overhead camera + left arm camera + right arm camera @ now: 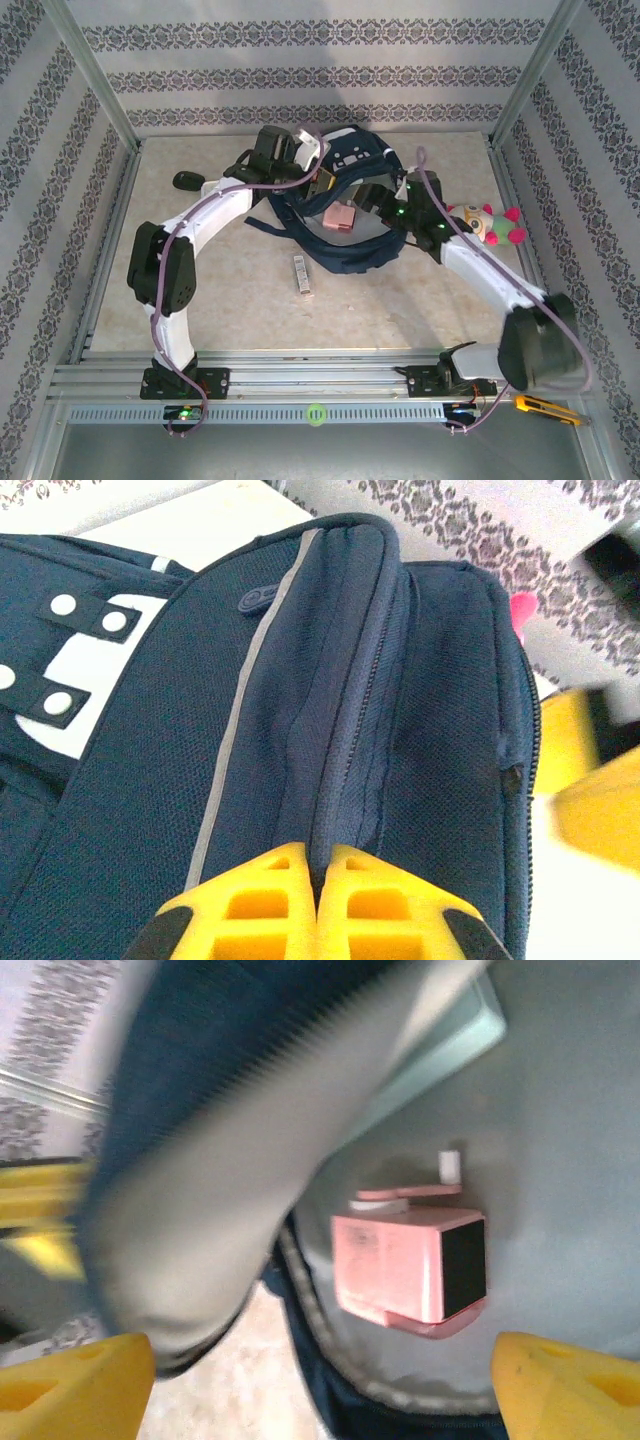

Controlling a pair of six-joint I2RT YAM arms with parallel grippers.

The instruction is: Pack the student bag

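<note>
The bag (355,150) lies at the far middle of the table, between your two arms, with its mouth open. It is soft, mesh-faced fabric that slumps and folds. I judge it light for its bulk, but it will give you no firm edge unless you take it at a seam. The zipper ridge and the trim stripe look like the stiffest lines, so hold there and not on a loose panel.

Your left gripper (320,885) is placed that way: its yellow fingers are clenched on a pinch of cloth beside the zipper (365,710), holding up the bag's upper lip. Your right gripper (320,1385) is spread wide with nothing between its fingers. It hovers at the opening over a pink box (410,1265) that rests on the grey lining. A flap of the bag hangs blurred across that wrist view and may be brushing one finger; I cannot tell.

Farther out on the table (230,290) are a plush toy (487,224) just right of the bag, a small pale stick (302,275) in front of it, and a black item (186,180) at far left. With these loose, packing looks only partly done.
</note>
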